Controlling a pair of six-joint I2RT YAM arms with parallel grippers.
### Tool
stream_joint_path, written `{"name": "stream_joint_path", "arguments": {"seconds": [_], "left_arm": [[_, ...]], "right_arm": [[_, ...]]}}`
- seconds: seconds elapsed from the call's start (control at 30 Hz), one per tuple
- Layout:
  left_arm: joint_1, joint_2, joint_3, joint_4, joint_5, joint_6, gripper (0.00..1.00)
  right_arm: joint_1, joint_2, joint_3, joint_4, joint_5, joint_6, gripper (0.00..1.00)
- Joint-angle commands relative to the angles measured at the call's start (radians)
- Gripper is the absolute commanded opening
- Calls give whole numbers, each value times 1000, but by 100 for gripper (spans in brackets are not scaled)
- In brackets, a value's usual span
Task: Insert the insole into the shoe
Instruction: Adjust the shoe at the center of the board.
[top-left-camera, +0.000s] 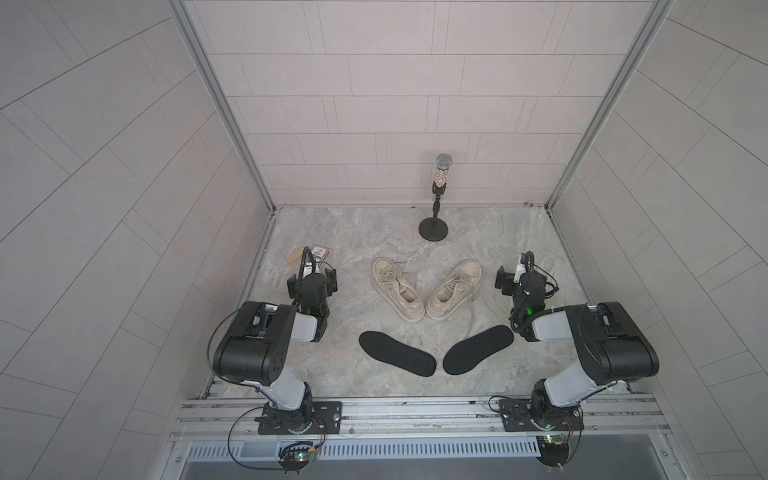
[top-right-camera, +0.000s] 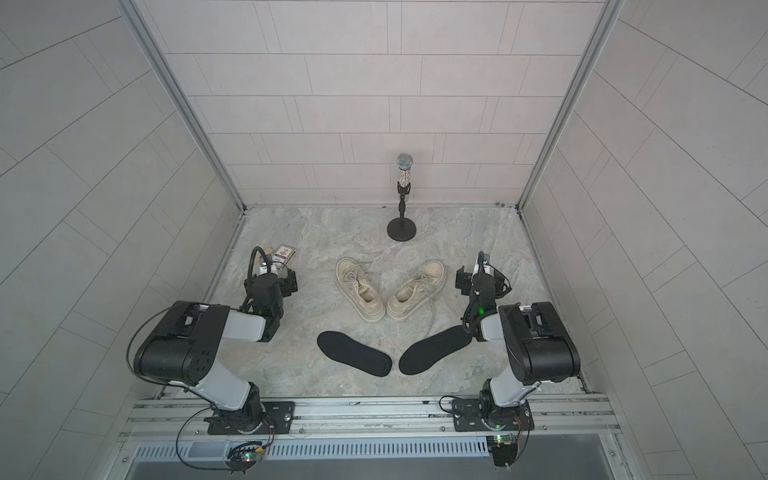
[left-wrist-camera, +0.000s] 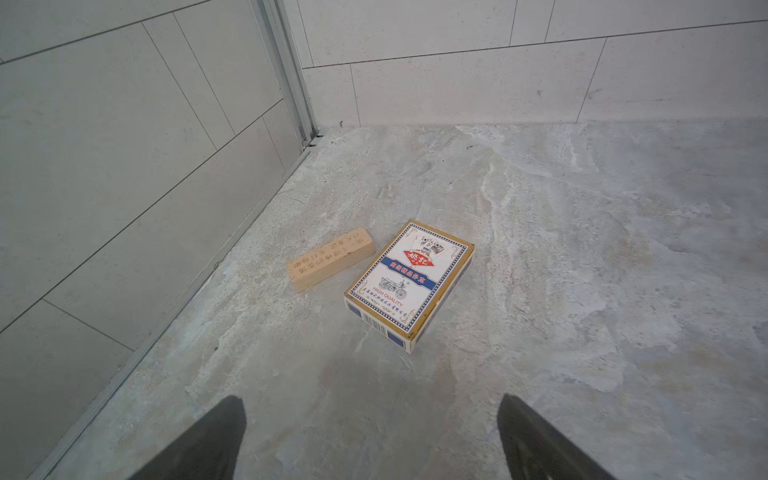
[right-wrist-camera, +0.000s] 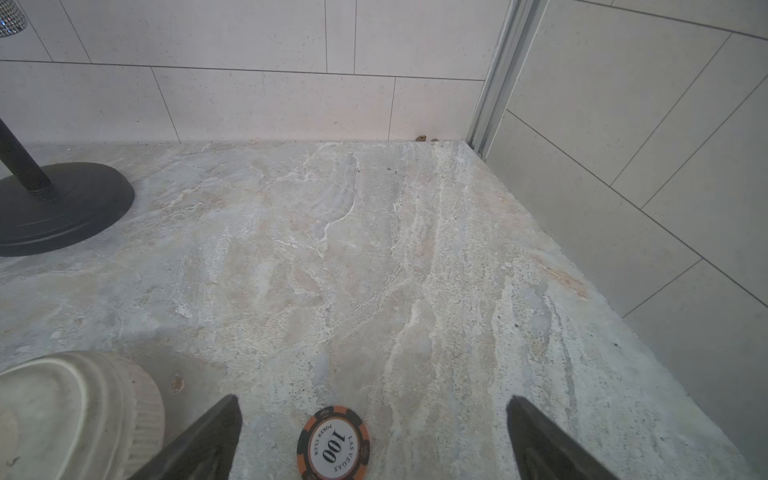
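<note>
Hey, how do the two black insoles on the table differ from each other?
The left insole slants with its far end toward the left, while the right insole slants the mirror way, so their near ends almost meet in a V. A loose shoelace runs down to the right insole's edge; none comes near the left insole. Both are black and lie flat on the table.

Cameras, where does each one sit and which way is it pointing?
Top views: high behind the robot, looking down, forward at shoes and insoles; left arm and right arm show.
Left wrist: on the left arm, facing the card box and wooden block; open left gripper shows.
Right wrist: on the right arm, facing a poker chip, microphone stand; open right gripper shows.
Shared: card box, microphone stand also appear from above.
</note>
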Motion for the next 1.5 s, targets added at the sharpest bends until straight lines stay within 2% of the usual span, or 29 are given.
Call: {"name": "stream_joint_path", "arguments": {"seconds": [0.0, 0.67, 0.7, 0.77, 0.8, 0.83, 0.9, 0.93, 1.0, 1.1, 1.2, 1.33, 1.47], "left_arm": [[9, -13, 11, 6, 7, 3, 100], [33, -26, 27, -26, 30, -23, 100], [43, -71, 56, -111, 24, -39, 100], [42, -212, 172, -432, -6, -60, 100], [45, -271, 238, -592, -24, -148, 100], [46, -310, 291, -705, 5, -180, 100], [46, -326, 346, -790, 49, -244, 100], [46, -325, 370, -837, 89, -262, 100], [46, -317, 399, -902, 165, -304, 100], [10, -317, 467, -1077, 168, -466, 100], [-112, -296, 587, -1343, 80, -614, 100], [-321, -247, 710, -1610, 40, -786, 100], [-457, -218, 715, -1608, 98, -872, 100]], "right_arm": [[0, 7, 6, 2, 19, -14, 100], [-2, 8, 11, -9, 0, -14, 100], [-9, 2, 9, -12, -12, -11, 100], [12, -56, -3, -24, 4, -35, 100], [41, -127, 35, -162, 59, -49, 100], [51, -203, 112, -370, 83, -32, 100], [47, -271, 281, -749, 45, 46, 100], [52, -276, 338, -833, 9, 81, 100], [82, -275, 412, -989, 13, 185, 100], [175, -285, 502, -1178, 11, 298, 100], [301, -295, 560, -1276, 19, 313, 98], [419, -296, 597, -1338, -113, 372, 82], [528, -266, 640, -1370, -166, 404, 78]]}}
